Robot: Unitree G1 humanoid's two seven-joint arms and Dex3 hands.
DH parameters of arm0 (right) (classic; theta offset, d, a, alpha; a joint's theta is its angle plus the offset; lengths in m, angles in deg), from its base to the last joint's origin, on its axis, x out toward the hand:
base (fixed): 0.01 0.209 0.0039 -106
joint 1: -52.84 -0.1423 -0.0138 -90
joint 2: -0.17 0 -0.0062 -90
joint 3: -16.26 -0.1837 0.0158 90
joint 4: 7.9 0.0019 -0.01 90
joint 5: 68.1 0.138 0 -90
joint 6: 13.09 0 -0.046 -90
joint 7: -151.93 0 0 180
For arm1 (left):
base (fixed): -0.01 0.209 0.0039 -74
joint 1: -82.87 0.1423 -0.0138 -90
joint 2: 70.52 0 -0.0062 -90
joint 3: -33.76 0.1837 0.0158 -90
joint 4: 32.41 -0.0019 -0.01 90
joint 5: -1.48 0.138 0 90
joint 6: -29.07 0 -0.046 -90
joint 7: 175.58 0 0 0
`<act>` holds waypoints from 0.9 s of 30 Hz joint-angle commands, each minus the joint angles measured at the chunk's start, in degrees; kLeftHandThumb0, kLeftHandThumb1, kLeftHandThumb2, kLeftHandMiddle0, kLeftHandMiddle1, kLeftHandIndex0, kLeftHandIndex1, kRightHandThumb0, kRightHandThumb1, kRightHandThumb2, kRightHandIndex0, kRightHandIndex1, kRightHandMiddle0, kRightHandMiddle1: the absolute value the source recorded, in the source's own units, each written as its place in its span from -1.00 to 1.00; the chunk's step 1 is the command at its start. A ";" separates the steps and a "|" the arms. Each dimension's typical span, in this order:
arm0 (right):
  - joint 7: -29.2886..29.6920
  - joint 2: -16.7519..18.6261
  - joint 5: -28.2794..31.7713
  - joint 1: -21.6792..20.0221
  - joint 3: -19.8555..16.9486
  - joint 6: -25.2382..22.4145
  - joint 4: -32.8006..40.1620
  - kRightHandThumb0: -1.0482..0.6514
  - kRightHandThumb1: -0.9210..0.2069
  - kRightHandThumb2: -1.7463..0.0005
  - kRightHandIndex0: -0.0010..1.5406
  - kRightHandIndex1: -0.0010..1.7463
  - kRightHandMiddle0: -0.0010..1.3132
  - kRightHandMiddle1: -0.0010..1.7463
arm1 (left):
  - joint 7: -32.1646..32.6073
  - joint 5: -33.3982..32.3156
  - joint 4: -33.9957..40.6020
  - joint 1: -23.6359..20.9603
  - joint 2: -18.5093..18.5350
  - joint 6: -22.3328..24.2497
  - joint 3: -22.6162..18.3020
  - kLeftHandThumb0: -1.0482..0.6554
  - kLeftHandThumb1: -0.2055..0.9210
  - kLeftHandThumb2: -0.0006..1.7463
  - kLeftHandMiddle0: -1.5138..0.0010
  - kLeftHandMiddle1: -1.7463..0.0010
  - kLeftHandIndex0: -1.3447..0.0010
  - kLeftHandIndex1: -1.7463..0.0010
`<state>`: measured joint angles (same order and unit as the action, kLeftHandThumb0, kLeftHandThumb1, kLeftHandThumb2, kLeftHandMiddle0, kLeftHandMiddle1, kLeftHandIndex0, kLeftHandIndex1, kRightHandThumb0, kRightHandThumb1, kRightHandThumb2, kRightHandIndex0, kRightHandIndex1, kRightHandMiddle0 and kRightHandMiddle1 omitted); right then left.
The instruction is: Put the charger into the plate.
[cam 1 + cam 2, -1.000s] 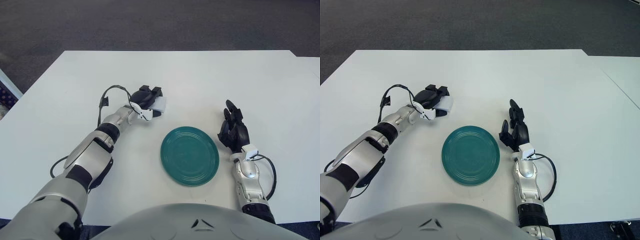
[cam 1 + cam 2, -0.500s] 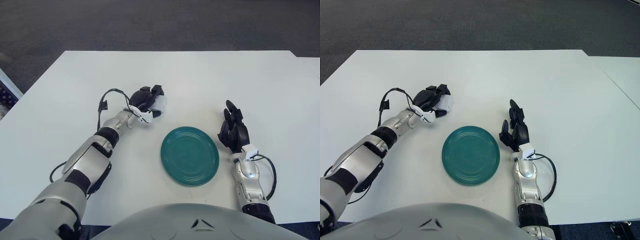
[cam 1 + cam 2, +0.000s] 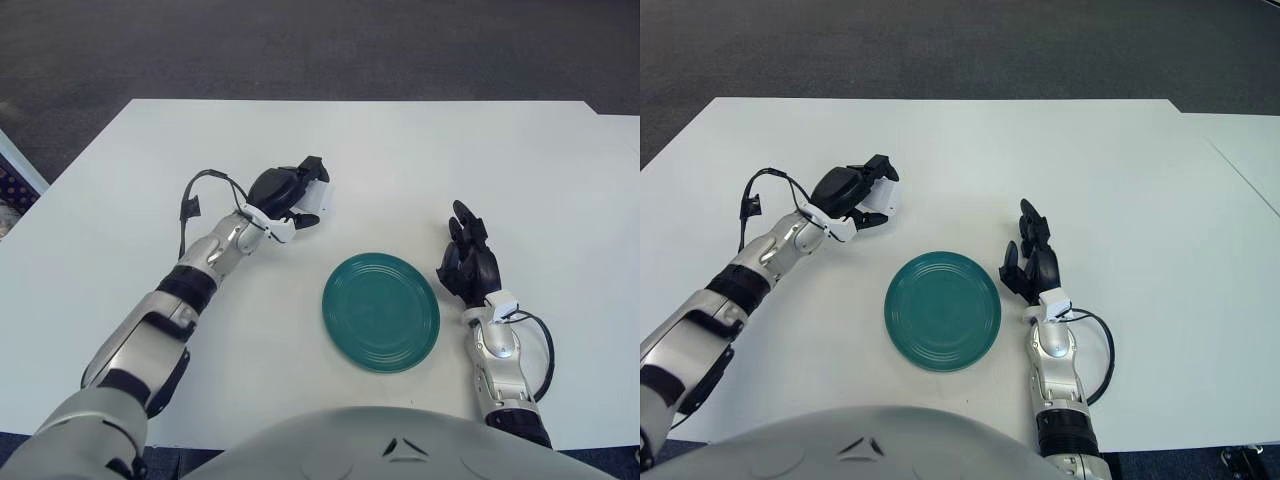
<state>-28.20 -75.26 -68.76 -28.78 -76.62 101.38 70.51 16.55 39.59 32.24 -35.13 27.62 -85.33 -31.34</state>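
Note:
A round green plate [image 3: 381,311] lies on the white table [image 3: 400,160] in front of me. My left hand [image 3: 290,196] is up and to the left of the plate, above the table, its black fingers shut on a white charger [image 3: 318,196] that sticks out on the hand's right side. Most of the charger is hidden by the fingers. In the right eye view the same hand [image 3: 855,194] holds the charger [image 3: 880,197] left of the plate [image 3: 943,310]. My right hand [image 3: 468,263] shows just right of the plate, fingers extended and holding nothing.
A black cable [image 3: 196,193] loops off my left wrist. Dark carpet [image 3: 300,50] lies beyond the table's far edge. A second table's edge [image 3: 1250,150] shows at the right.
My left hand has risen and drawn slightly left with the charger still in it. The right hand and the plate have stayed where they were.

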 commanded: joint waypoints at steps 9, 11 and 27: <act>-0.02 1.31 -0.13 4.19 1.11 -4.32 -4.10 -0.63 -1.00 -0.04 -0.91 -1.00 -1.00 -0.60 | -16.38 -6.13 34.03 9.97 4.69 3.05 -4.18 -0.31 0.01 0.44 -0.59 -1.00 0.14 -1.00; -0.04 1.39 -0.21 4.27 1.27 -4.35 -4.02 -0.63 -1.00 -0.04 -0.91 -1.00 -1.00 -0.60 | -19.00 -7.06 35.90 10.40 4.56 3.55 -3.42 -0.31 0.01 0.43 -0.58 -1.00 0.15 -1.00; 0.71 1.81 -0.72 5.08 1.99 -6.17 -2.13 -0.61 -1.00 -0.05 -0.91 -1.00 -1.00 -0.60 | -31.81 -6.81 39.84 11.35 3.79 -0.24 0.89 -0.30 0.09 0.37 -0.54 -1.00 0.20 -1.00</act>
<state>-27.68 -74.73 -69.22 -27.09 -75.69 98.68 71.24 -13.79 31.48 72.59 -22.84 31.24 -83.87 -31.60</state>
